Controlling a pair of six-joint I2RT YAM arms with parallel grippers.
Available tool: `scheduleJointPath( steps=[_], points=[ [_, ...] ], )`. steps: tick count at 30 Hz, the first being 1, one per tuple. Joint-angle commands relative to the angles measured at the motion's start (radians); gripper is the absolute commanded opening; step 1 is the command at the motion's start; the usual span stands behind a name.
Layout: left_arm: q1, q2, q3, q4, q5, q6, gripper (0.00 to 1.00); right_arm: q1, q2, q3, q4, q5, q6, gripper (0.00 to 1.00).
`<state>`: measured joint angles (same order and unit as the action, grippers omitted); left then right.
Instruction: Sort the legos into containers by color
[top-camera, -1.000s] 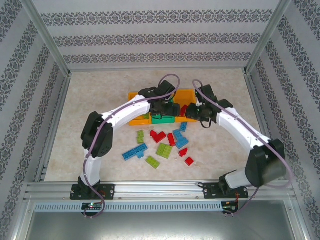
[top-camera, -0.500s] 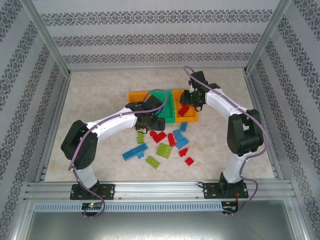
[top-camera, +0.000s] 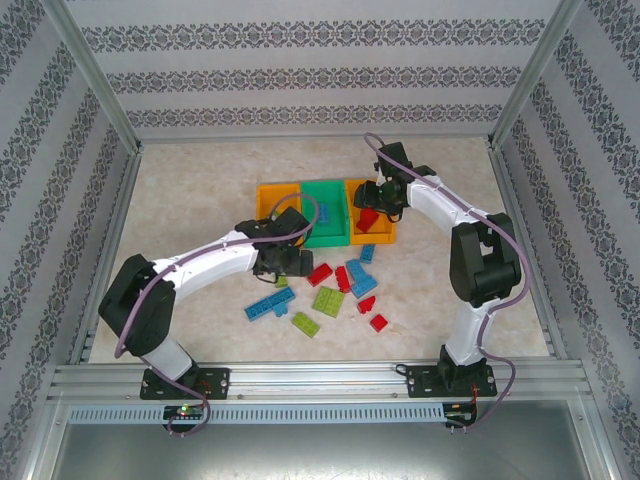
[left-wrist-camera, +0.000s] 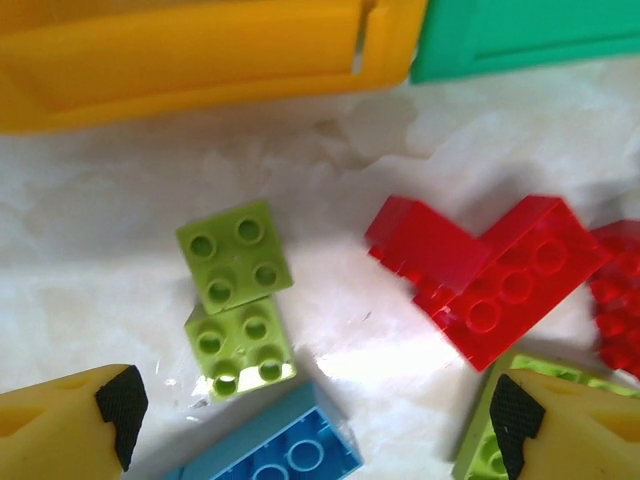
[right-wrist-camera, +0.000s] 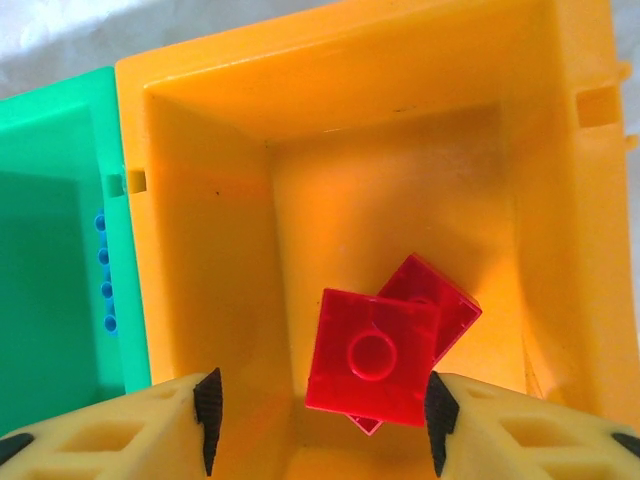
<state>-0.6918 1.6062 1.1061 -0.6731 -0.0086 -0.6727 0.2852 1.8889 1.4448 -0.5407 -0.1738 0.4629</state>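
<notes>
- left gripper (left-wrist-camera: 320, 415): hangs low over the loose legos, on the near side of the containers (top-camera: 275, 197), jaws wide apart, nothing held.
- near green brick (left-wrist-camera: 240, 350) and far green brick (left-wrist-camera: 235, 255): lie touching in a near-far line, just beyond the fingertips and left of centre; likely needs a small leftward shift. Left arm nearer.
- right gripper (right-wrist-camera: 320, 410): hovers over the right orange bin (right-wrist-camera: 350, 150), jaws apart; red brick (right-wrist-camera: 372, 355) between them, clear of the left pad, apparently loose.
</notes>
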Motion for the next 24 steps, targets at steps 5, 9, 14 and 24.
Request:
scheduleJointPath(
  steps=[5,9,14,24],
  points=[
    [0.01,-0.09,-0.106,-0.001,0.052,0.132,0.9,-0.001,-0.016,0.013,0.004,-0.018,-0.014,0.65],
    [0.002,-0.118,-0.134,-0.011,0.074,0.17,0.89,0.0,-0.022,0.009,0.004,-0.024,-0.015,0.67],
    [-0.035,-0.164,-0.175,-0.041,0.069,0.191,0.88,-0.001,-0.03,-0.006,0.002,-0.015,-0.023,0.69],
    [-0.075,-0.228,-0.267,-0.043,0.024,0.097,0.87,0.001,-0.027,-0.021,0.007,-0.029,-0.021,0.7]
  ],
)
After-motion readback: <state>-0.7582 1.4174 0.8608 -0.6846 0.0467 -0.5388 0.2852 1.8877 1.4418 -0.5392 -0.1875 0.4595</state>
